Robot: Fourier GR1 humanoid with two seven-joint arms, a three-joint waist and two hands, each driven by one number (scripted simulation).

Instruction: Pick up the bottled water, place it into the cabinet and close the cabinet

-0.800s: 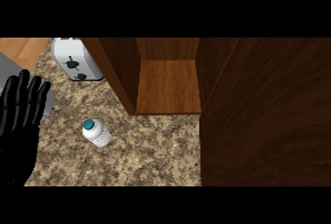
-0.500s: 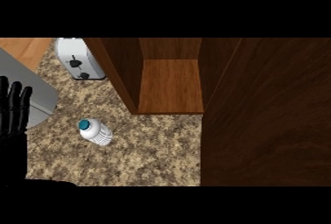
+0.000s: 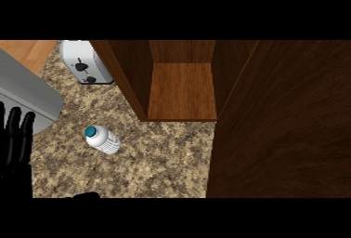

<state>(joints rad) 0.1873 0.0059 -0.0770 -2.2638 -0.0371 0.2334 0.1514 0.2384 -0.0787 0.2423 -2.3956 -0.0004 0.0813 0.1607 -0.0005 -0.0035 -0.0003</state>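
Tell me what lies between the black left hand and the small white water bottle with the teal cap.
Head view: only bare speckled brown stone counter between the black left hand and the white water bottle; nothing stands there.

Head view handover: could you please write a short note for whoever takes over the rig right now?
Left robot hand: open, fingers straight, at the view's left edge, holding nothing.
Right robot hand: not in view.
Bottled water: on the granite counter, left of the cabinet, apart from the hand.
Cabinet: open, its door swung out at the right; the bottle is not on its shelf.
Done: nothing yet.
Left: grasp the bottle, set it on the shelf, close the door.
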